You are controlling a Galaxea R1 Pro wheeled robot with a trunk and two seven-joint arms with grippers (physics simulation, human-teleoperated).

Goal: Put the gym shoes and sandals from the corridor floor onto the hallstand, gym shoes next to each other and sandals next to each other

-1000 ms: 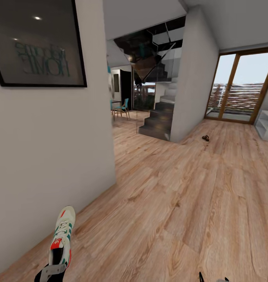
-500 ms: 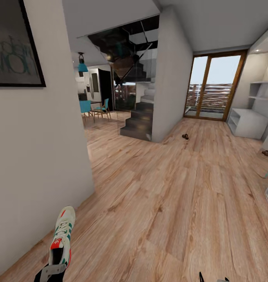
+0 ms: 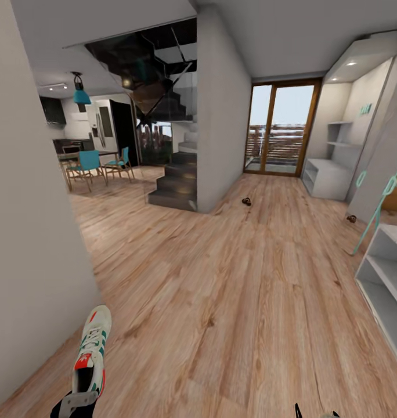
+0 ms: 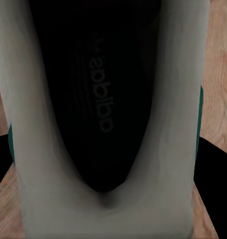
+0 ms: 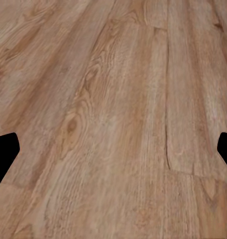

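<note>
- Evidently the robot is travelling along the corridor with one white low-top gym shoe, green-striped with a red-orange tongue patch, carried at the left gripper; judging from the head view, the grey fingers are clamping its heel, toe pointing away from them.
- Looking along those fingers, the left wrist camera is peering straight into the shoe's dark insole, with pale collar walls close on both sides, so the grasp is looking snug.
- Black fingertips of the right gripper are peeking in at the two edges of its wrist picture, standing wide apart with nothing between them, just light brown wood-grain plank floor beyond.
- Well ahead of both sets of fingers, the light grey hallstand with a low bench and floating shelves is standing by the glass door; no shoe on it is discernible at this range.
- Two small dark brown objects, one mid-floor and one nearer the grey shelving, are lying far beyond the fingers; they are probably the sandals, though too small to confirm.
- By my reading, the job is barely beginning: this shoe needs delivering, and its partner plus both sandals are waiting to be fetched.
</note>
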